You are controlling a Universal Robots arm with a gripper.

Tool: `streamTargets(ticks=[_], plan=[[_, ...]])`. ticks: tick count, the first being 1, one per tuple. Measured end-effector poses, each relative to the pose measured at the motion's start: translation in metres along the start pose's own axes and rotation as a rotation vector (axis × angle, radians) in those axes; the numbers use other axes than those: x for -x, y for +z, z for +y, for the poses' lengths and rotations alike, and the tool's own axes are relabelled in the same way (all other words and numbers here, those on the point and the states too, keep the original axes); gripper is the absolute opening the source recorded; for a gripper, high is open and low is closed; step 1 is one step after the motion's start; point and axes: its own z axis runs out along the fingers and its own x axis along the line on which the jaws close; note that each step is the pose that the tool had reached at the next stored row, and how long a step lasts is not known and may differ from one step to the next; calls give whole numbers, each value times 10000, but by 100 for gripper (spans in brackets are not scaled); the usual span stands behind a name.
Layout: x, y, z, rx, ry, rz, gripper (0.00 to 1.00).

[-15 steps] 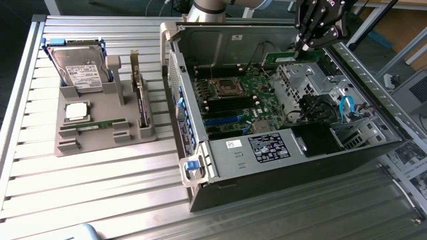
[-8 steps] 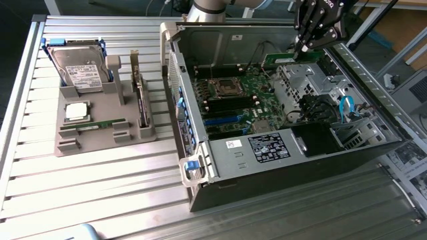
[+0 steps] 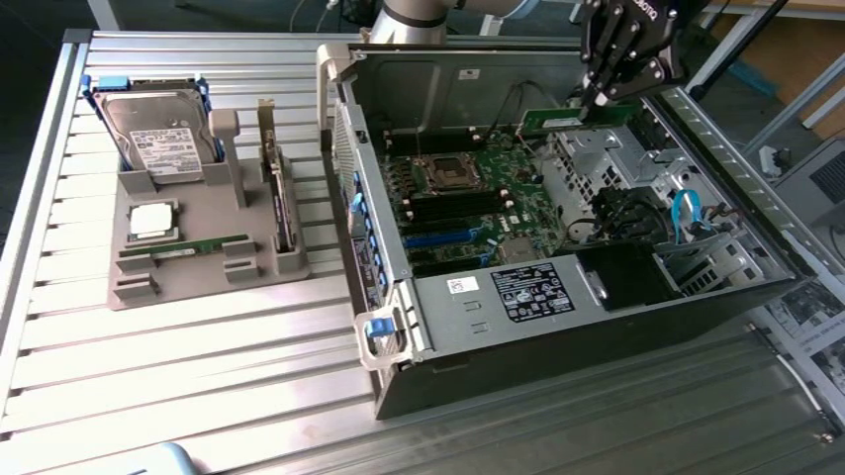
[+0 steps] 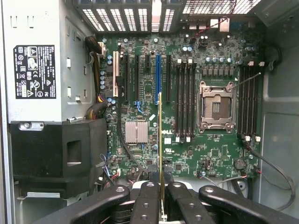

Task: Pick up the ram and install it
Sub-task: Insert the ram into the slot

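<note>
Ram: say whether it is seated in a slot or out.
Out: the ram, clamped in the tool, hangs above the motherboard.

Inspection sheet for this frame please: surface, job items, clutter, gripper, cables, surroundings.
Surface: slatted aluminium table, carrying open black computer case and grey plastic parts holder.
Job's things: long thin green ram stick gripped above green motherboard, not seated; black memory slots empty.
Clutter: holder keeps silver hard drive, square silver processor chip, second green stick, upright expansion card.
Gripper: black gripper shut on the ram stick.
Cables: blue cable inside case.
Surroundings: printed paper sheets at the exterior view's right.
</note>
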Motion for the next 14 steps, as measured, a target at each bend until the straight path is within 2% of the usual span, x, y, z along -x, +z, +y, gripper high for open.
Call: streamTargets(ticks=[14], plan=[[1,67,3,0,0,-1,13]])
